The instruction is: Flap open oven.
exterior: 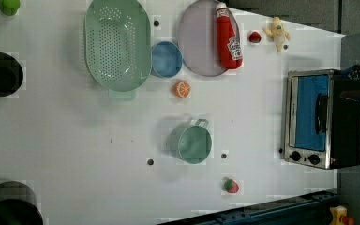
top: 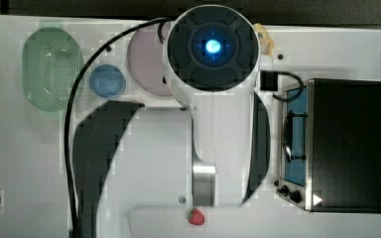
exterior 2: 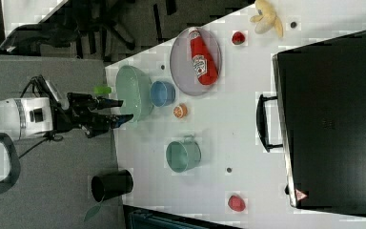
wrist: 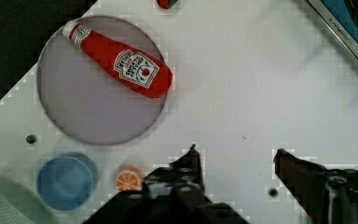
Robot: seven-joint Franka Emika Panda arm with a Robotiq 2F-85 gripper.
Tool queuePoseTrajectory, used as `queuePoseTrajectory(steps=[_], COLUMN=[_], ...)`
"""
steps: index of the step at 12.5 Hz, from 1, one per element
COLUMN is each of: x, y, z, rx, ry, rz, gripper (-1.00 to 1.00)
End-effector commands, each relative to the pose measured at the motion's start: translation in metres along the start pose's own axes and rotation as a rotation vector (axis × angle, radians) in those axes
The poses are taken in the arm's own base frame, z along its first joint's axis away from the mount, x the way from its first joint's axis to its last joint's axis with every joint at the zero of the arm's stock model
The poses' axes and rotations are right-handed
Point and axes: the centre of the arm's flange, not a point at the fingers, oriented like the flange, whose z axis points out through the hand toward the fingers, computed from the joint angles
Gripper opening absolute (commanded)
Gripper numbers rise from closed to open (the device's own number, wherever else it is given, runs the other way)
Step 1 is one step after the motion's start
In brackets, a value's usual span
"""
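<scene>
- On the white table [exterior: 262, 122], at the left view's right edge, stands the oven [exterior: 344, 122]: black box, silver front frame, blue glass door [exterior: 309, 112] shut, dark bar handle [exterior: 321, 114] across it, two black knobs [exterior: 304, 157] at one end of the frame.
- Top view: oven [top: 349, 146] at the top view's right, door facing the arm's white body [top: 211, 114], which hangs over the table's middle.
- Right view: gripper [exterior 2: 116, 110] held high, well apart from the oven [exterior 2: 333, 124]; handle [exterior 2: 262, 123] stands clear of the oven's front.
- Wrist view: gripper [wrist: 235, 154] with fingers [wrist: 191, 163] spread fairly wide, bare table between them, nothing held. A corner of the oven's frame [wrist: 340, 32] shows at the picture's edge.
- Purple plate [exterior: 201, 44] carries a red ketchup bottle [exterior: 228, 37], lying on its side.
- Blue bowl [exterior: 166, 58] sits between the plate and a green colander [exterior: 117, 44], touching or nearly touching both; hard to say which.
- Orange slice [exterior: 183, 88] just beside the bowl.
- Green mug [exterior: 192, 142] near mid-table, upright it seems, mouth toward the camera.
- Two strawberries: one [exterior: 255, 36] near a yellow plush toy [exterior: 278, 32] by the plate, one [exterior: 231, 186] near the table's edge.
- Black cup [exterior 2: 112, 185] at the table's corner in the right view.
</scene>
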Motion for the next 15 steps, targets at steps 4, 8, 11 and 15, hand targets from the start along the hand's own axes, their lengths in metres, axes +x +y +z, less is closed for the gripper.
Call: queuePoseTrajectory(steps=[4, 8, 11, 15], x=[-0.028, -0.028, -0.023, -0.004], y=[0.093, 0.093, 0.099, 0.126], z=[-0.055, -0.055, -0.046, -0.003], rx=[0.002, 0.001, -0.011, -0.059], ry=[-0.056, -0.056, -0.07, -0.135], rz=[0.177, 0.175, 0.188, 0.206], gripper=[1.0, 0.39, -0.32, -0.65])
